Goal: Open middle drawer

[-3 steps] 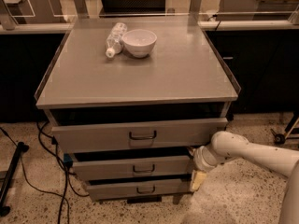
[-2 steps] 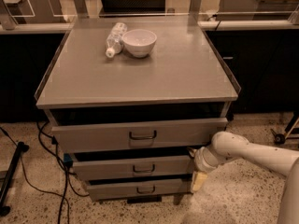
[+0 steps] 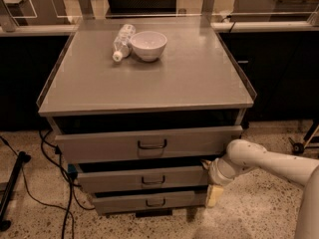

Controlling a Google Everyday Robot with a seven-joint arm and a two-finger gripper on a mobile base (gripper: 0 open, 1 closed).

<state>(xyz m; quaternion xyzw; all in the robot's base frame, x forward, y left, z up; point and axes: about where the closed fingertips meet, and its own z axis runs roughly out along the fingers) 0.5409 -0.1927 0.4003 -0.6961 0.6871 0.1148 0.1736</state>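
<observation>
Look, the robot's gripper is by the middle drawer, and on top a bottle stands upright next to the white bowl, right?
Not quite. The camera view shows the bottle lying on its side next to the white bowl, not upright. The gripper is indeed by the middle drawer, at its right end.

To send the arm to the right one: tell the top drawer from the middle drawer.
The top drawer has a taller, wider front; the middle drawer is lower and narrower. The gripper is by the middle drawer's right end, not at the top drawer. Both fronts are long and grey.
</observation>
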